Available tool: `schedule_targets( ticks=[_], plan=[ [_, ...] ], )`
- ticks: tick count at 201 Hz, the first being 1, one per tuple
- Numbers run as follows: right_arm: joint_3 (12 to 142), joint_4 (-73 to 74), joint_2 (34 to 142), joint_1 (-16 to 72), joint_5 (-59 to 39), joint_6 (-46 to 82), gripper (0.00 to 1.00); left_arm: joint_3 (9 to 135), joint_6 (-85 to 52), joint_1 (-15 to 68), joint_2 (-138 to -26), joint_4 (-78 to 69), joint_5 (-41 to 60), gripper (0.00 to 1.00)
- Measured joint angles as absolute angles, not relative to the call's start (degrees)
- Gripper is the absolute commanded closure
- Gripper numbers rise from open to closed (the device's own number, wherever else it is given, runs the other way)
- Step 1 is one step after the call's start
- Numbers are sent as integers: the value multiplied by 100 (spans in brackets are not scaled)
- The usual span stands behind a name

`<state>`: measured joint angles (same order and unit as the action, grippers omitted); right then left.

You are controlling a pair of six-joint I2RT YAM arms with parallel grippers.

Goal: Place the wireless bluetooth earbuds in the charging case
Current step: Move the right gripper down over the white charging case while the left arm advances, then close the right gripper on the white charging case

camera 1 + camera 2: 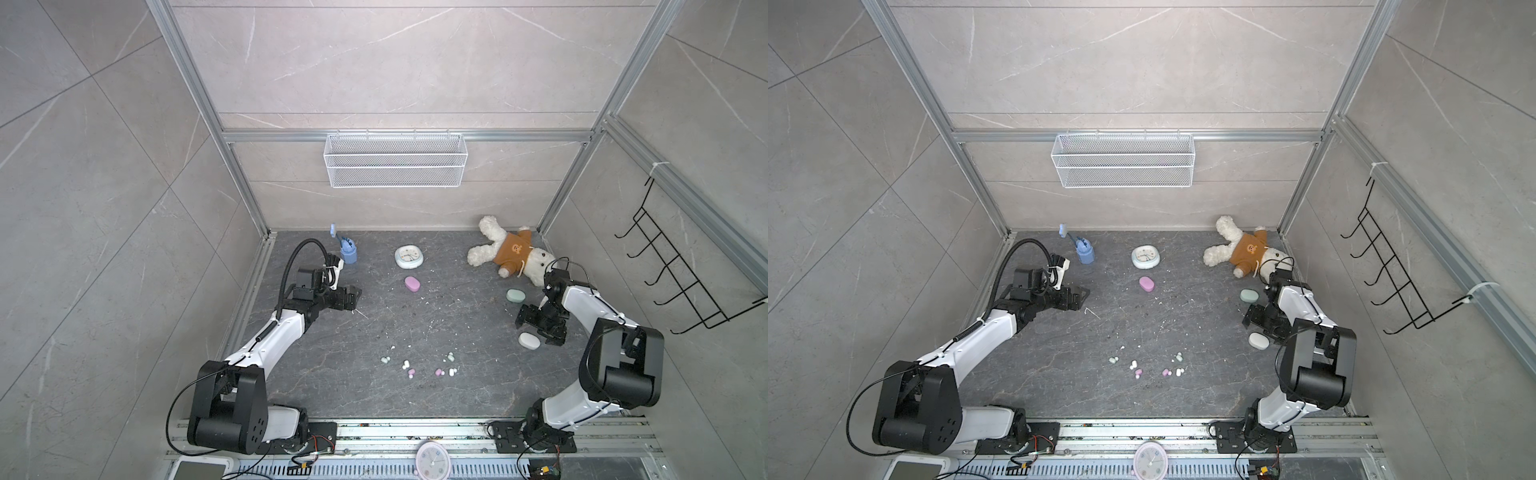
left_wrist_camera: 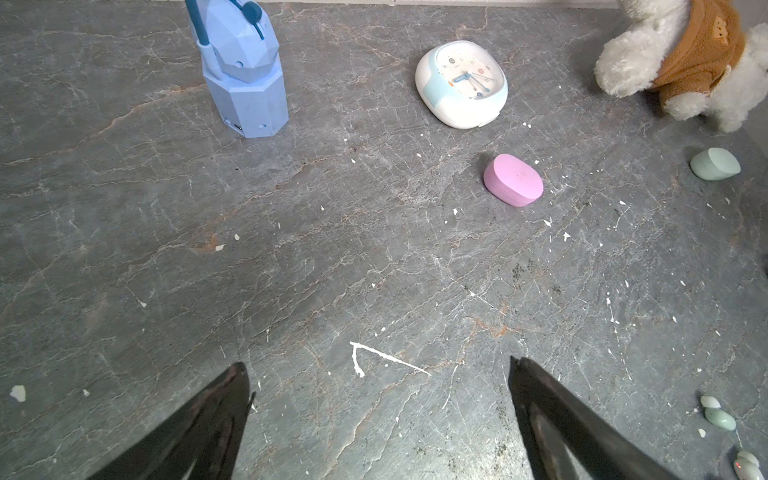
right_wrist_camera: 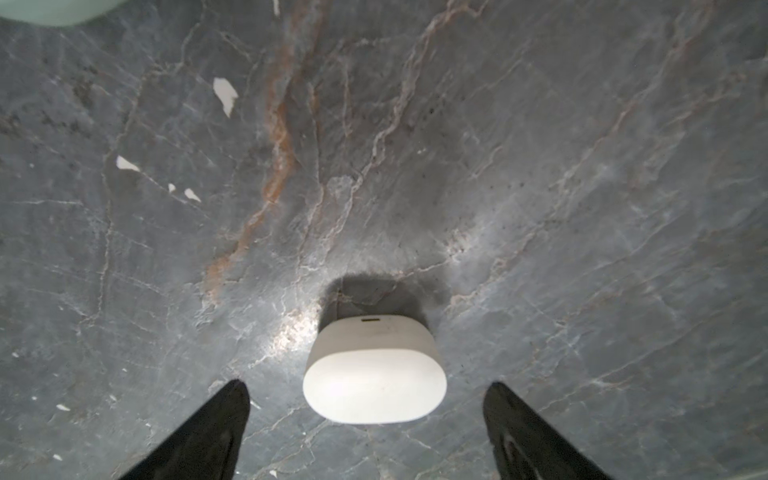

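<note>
Between parted right jaws, white case (image 3: 374,374), slot (image 3: 371,320) seen in wrist view

Light: bright, even | shadows: soft | edges: bowed (wide lens) | wrist views: slight blur

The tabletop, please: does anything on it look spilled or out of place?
Yes: tiny pastel plastic earbuds lie scattered loose near the front edge, and white crumbs speckle the dark stone tabletop.
</note>
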<state>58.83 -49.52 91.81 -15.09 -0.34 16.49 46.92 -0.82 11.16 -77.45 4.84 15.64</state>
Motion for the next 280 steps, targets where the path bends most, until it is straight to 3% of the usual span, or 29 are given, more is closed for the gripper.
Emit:
schedule_targets(
  ticks=[172,243,280],
  plan=[
    [5760,-4945,9640,-1509,-172,1844,29,4692,-54,1164,-7585,517,1566,1],
    [5763,-4943,9666,-1509,-185,1846,46,4692,-38,1164,-7566,607,1564,1],
    [5758,-4939,9651,-1507,-202,1844,49,4692,-40,1164,-7542,655,1570,1]
  ],
)
